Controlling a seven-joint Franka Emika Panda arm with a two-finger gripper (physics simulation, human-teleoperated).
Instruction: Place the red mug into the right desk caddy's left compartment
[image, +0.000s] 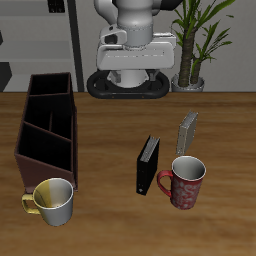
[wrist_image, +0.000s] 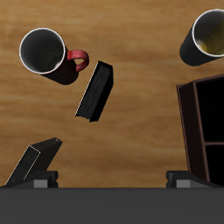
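The red mug (image: 185, 182) stands upright near the table's front edge, handle toward the small black box. In the wrist view the red mug (wrist_image: 44, 51) shows its dark grey inside and red handle. The right desk caddy (image: 48, 128), a long dark maroon box with thin dividers, stands across the table from the mug; one end of it shows in the wrist view (wrist_image: 203, 122). My gripper (wrist_image: 115, 180) hangs high above the table's middle, jaws wide apart and empty, with only the fingertips (wrist_image: 44, 178) showing. It is far from both mug and caddy.
A yellow-olive mug (image: 53, 201) stands just in front of the caddy's near end. A small black upright box (image: 148, 165) stands beside the red mug. A grey box (image: 187, 132) stands behind the red mug. The robot base (image: 128, 85) and a potted plant (image: 195, 40) are at the back.
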